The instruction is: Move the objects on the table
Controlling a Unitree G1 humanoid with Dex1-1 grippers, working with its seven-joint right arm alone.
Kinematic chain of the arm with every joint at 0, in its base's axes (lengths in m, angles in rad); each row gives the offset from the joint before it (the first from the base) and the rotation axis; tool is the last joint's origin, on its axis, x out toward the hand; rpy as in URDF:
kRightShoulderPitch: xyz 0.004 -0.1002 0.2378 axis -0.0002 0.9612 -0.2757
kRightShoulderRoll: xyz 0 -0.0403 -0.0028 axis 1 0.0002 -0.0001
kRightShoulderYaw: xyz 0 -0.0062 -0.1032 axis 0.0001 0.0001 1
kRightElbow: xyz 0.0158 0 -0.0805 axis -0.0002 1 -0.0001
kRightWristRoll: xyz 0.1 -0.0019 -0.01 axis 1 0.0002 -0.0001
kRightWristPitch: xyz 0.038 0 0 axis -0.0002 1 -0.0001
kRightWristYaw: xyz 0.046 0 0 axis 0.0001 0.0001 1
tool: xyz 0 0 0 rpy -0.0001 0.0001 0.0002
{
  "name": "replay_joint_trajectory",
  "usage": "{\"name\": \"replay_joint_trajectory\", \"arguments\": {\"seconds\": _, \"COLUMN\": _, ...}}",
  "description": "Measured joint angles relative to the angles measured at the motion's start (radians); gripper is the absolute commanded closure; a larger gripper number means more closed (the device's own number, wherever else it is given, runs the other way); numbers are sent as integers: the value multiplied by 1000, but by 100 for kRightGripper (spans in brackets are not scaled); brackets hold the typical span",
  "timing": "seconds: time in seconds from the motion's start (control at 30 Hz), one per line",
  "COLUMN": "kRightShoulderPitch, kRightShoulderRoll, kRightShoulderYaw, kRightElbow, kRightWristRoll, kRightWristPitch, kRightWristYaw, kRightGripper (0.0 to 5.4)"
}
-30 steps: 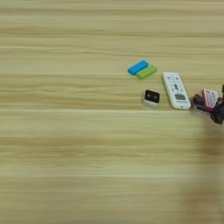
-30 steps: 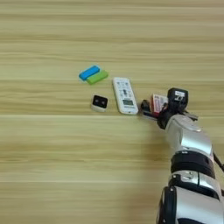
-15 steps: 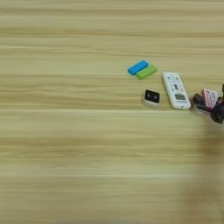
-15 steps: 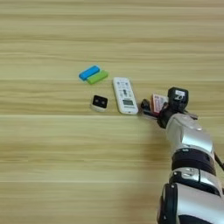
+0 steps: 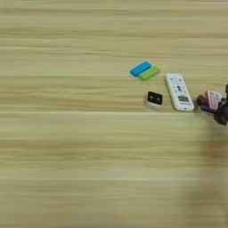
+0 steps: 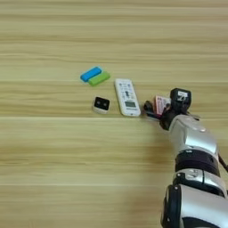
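The right gripper (image 6: 153,108) is seen just starting to close beside the flat red-and-white rectangle (image 6: 160,105), low over the table (image 6: 53,169). Just to its left lies the white remote (image 6: 127,96), long axis pointing away; farther left the small black-faced square (image 6: 101,104).

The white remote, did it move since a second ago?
No. The white remote lies in the same spot beside the small black-faced square and below the green block, just as before.
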Motion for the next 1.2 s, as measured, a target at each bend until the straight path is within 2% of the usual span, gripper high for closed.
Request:
{"name": "replay_joint_trajectory", "arguments": {"seconds": 0.8, "kRightShoulderPitch": -15, "kRightShoulderRoll": -4, "kRightShoulderYaw": 4, "kRightElbow": 33, "kRightWristRoll": 1, "kRightWristPitch": -19, "kRightWristYaw": 21, "kRightGripper": 316}}
{"name": "replay_joint_trajectory", "arguments": {"seconds": 1.2, "kRightShoulderPitch": -16, "kRightShoulderRoll": -4, "kRightShoulderYaw": 6, "kRightElbow": 35, "kRightWristRoll": 2, "kRightWristPitch": -22, "kRightWristYaw": 31, "kRightGripper": 330}}
